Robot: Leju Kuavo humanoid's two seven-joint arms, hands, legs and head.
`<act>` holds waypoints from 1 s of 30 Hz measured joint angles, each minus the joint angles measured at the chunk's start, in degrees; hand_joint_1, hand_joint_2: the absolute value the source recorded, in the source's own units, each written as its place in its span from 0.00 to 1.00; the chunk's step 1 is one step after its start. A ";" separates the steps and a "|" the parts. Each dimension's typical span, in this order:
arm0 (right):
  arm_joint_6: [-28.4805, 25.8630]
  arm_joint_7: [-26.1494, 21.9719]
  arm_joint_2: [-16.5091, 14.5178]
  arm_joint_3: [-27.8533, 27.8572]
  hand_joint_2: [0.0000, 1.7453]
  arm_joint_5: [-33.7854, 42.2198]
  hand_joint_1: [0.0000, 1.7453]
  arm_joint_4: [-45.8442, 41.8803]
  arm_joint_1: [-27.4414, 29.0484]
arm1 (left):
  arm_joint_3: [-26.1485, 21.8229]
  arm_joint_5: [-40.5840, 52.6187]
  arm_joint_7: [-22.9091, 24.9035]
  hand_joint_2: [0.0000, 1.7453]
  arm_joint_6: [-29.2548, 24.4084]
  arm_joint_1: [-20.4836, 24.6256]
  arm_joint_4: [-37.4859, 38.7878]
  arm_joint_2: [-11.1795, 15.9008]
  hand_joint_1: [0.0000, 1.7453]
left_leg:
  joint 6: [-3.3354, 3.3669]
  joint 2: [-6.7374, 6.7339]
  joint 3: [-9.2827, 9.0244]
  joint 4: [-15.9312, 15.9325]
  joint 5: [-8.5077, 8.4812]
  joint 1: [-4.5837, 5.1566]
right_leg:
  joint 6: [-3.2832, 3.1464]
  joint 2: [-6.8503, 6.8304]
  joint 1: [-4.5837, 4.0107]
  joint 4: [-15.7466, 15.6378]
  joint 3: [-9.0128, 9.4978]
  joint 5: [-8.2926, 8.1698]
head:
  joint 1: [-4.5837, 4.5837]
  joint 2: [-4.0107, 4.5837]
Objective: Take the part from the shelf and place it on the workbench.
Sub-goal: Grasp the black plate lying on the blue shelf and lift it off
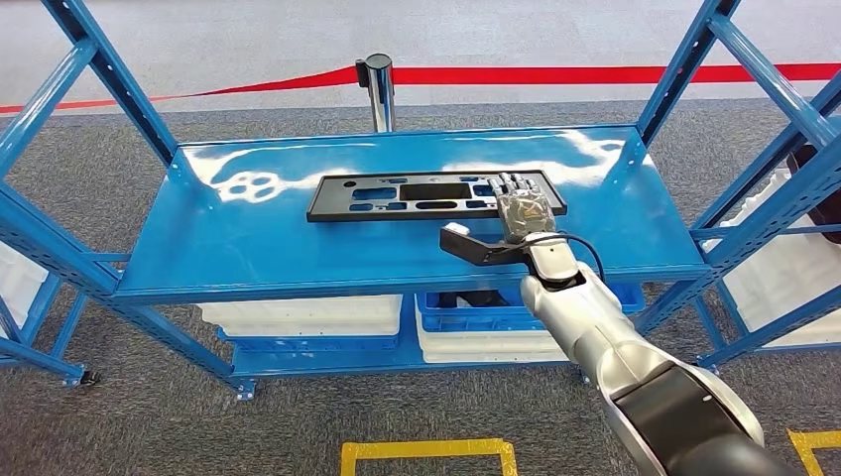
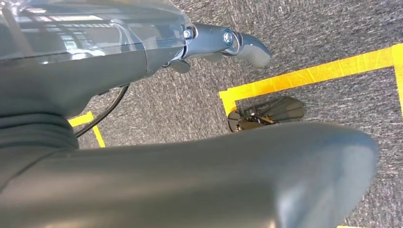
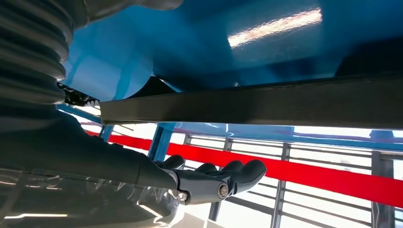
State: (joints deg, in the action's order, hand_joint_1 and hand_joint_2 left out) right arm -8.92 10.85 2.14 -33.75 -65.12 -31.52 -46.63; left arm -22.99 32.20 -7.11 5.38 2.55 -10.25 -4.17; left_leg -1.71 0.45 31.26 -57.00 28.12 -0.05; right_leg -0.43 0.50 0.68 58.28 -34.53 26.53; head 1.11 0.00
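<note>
Part: black flat panel (image 1: 436,194) lying flat across the middle of the blue shelf (image 1: 248,248), long side running left to right, cut-outs facing up; lying apart from the shelf edges, so probably needing a reach in from the near side.
Right hand: (image 1: 516,203) hovering over the right end of the part, fingers stretched far-ward and spread, thumb (image 1: 466,241) beneath the hand; holding nothing, open. Seeming set for sliding fingers over the far edge and thumb under the near one.
Right wrist view: showing the part's edge (image 3: 256,107) close by the fingers (image 3: 233,178), with a gap between them; contact not yet made, by the look of it.
Left hand: (image 2: 228,45) hanging by the body over grey carpet and yellow tape (image 2: 309,76); open.
Bins: white bins (image 1: 317,315) and a blue bin (image 1: 466,312) sitting on the lower level under the shelf; contents hidden.
Workbench: lying somewhere outside these views.
Stage: judging the grasp as pending, lifting and carrying all remaining.
</note>
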 joint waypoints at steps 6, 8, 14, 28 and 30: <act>-3.77 -0.40 -0.10 0.52 1.00 -0.24 0.00 1.35 -0.09 | -0.44 0.12 0.09 0.00 0.13 -0.02 0.00 -0.25 0.00 | 0.00 0.00 -0.01 -0.03 0.00 0.01 | 0.02 -0.01 0.02 -0.01 0.02 -0.01 | 0.01 0.00; -5.33 -0.58 -0.16 0.63 1.00 -0.33 0.00 1.50 0.16 | -0.75 0.15 0.02 0.00 0.13 -0.03 0.00 -0.29 0.00 | 0.00 0.00 -0.01 -0.03 0.00 0.01 | 0.02 -0.01 0.02 -0.01 0.02 -0.02 | 0.00 0.00; -9.01 -1.67 -0.46 1.28 1.00 -0.55 0.24 1.56 1.14 | -1.21 0.17 -0.26 0.00 0.13 -0.06 0.00 -0.34 0.00 | 0.01 0.00 0.00 -0.04 0.00 0.01 | 0.02 -0.01 0.01 -0.01 0.01 -0.01 | 0.00 0.00; -17.09 -4.58 -0.46 2.42 1.00 -1.52 0.73 0.27 4.02 | -1.35 0.39 -0.18 0.00 0.31 -0.29 0.02 -1.03 0.00 | 0.01 0.00 -0.01 -0.05 0.01 0.01 | 0.03 -0.01 0.02 -0.01 0.01 -0.02 | 0.00 0.00; -17.83 -4.72 -0.46 2.62 1.00 -1.66 0.83 -0.11 4.32 | -1.41 0.41 -0.15 0.00 0.31 -0.30 0.02 -1.17 0.00 | 0.01 0.00 -0.01 -0.05 0.01 0.01 | 0.03 -0.01 0.02 -0.01 0.01 -0.02 | 0.00 0.00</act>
State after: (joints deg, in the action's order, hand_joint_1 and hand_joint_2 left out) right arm -26.75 6.13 1.68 -31.14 -66.78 -31.64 -42.31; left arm -24.40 32.61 -7.26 5.68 2.25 -10.23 -5.34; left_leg -1.70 0.45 31.25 -57.05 28.12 -0.04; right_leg -0.40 0.49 0.70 58.27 -34.52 26.51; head 1.11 0.00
